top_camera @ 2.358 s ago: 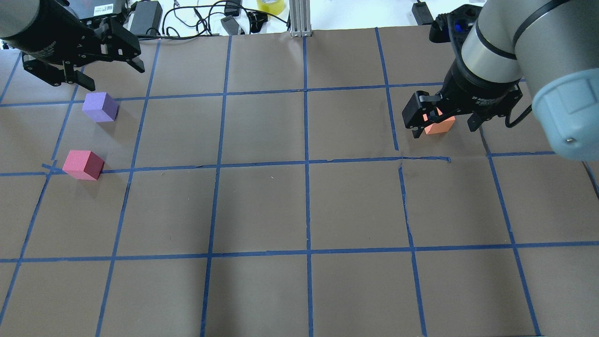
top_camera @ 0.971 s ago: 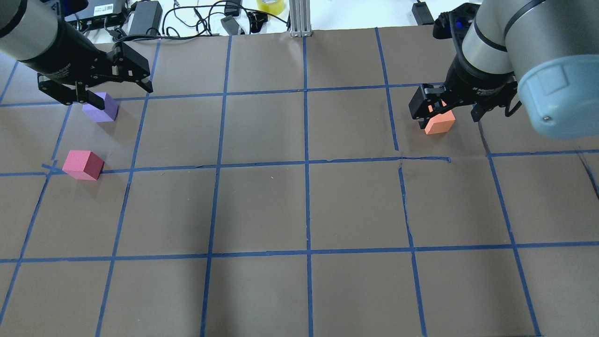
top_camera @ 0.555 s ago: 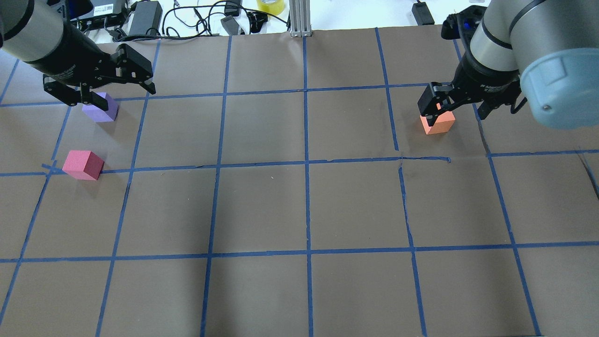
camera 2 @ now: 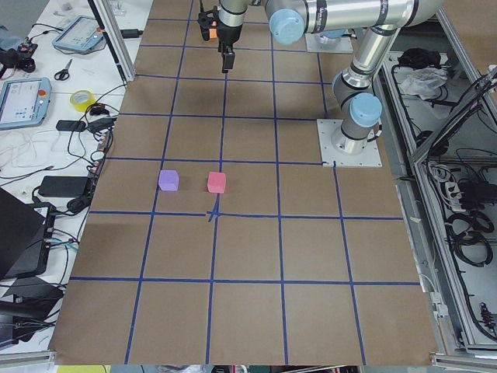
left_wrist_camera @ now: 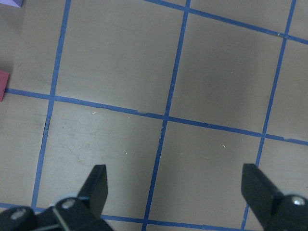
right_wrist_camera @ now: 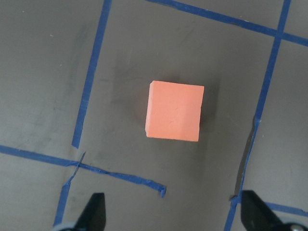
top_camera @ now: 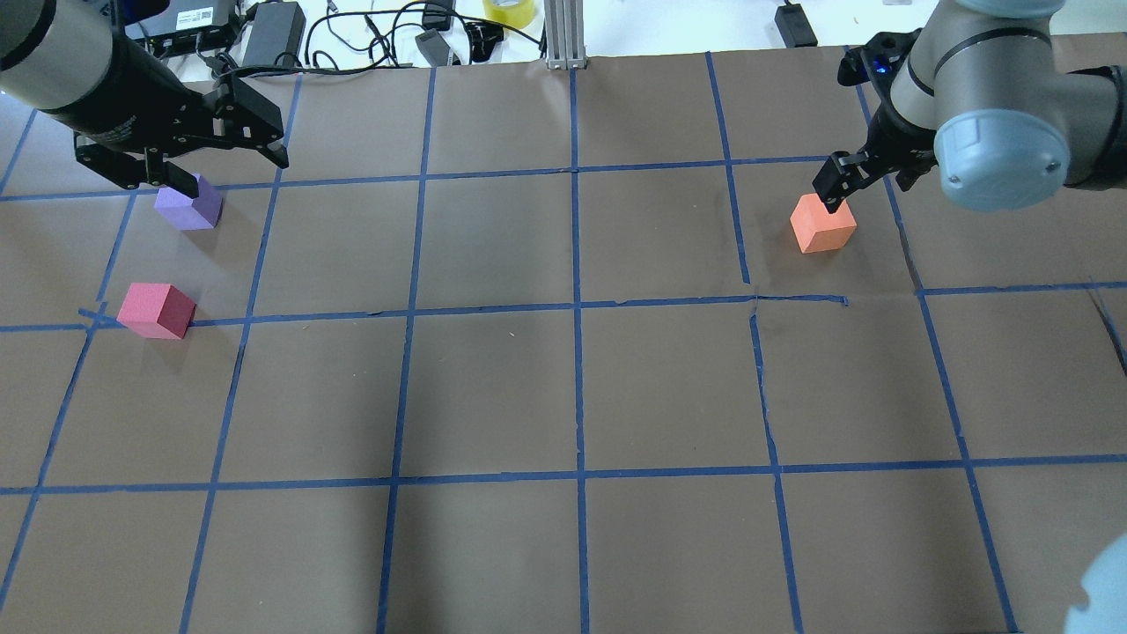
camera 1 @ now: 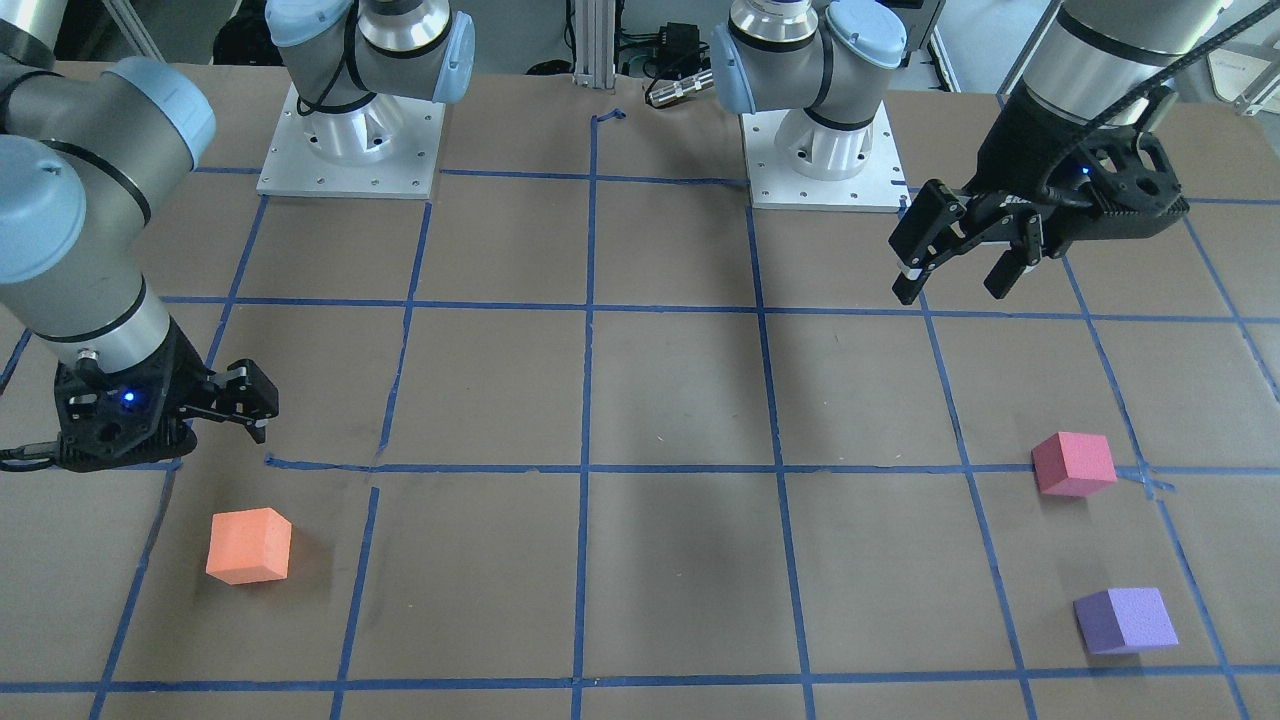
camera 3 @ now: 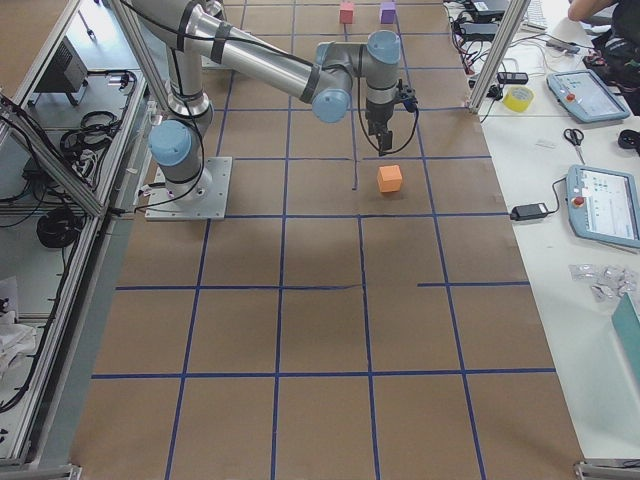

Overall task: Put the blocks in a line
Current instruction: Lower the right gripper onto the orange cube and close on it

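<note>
L gripper (top_camera: pixel 231 173): far left, raised off table (top_camera: pixel 493 396), fingers wide apart, nothing between them. Purple block (top_camera: pixel 187 207) sits far left on table; pink-red block (top_camera: pixel 157 310) nearer, apart from it. Orange block (top_camera: pixel 822 224): far right, well apart from other 2. R gripper (right_wrist_camera: pixel 173 211) hovers over it, fingers wide, not touching.

The tape-gridded brown table (top_camera: pixel 493 387) carries an orange block (top_camera: pixel 822 224), pinkish-red block (top_camera: pixel 157 310) and purple block (top_camera: pixel 188 203).
</note>
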